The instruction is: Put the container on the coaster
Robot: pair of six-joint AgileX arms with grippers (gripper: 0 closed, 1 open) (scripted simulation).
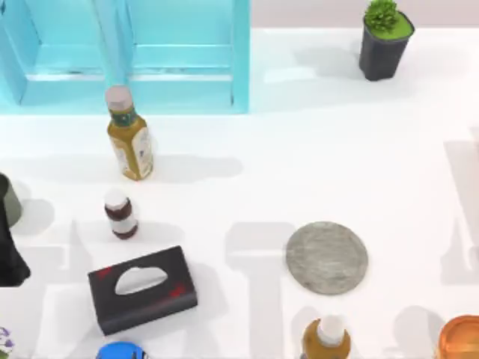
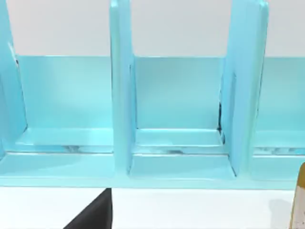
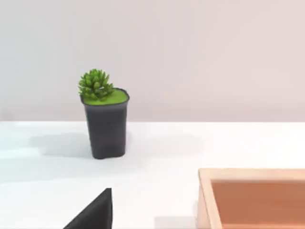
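The container (image 1: 9,198), a small olive-grey cup, stands at the table's far left edge, partly cut off by the top view's border. Just in front of it, my left arm (image 1: 10,254) shows as a dark shape at the same edge, very close to the cup; contact cannot be made out. The coaster (image 1: 326,257), a flat mottled grey disc, lies bare right of centre near the front, far from the cup. A dark part of my right gripper (image 3: 93,212) shows low in the right wrist view, facing the plant pot (image 3: 106,121).
A teal shelf rack (image 1: 135,52) fills the back left. An amber bottle (image 1: 131,138), a small dark-red bottle (image 1: 120,215) and a black tissue box (image 1: 142,288) stand between cup and coaster. Another amber bottle (image 1: 326,340), an orange round thing (image 1: 460,338) and a wooden box (image 3: 252,198) are nearby.
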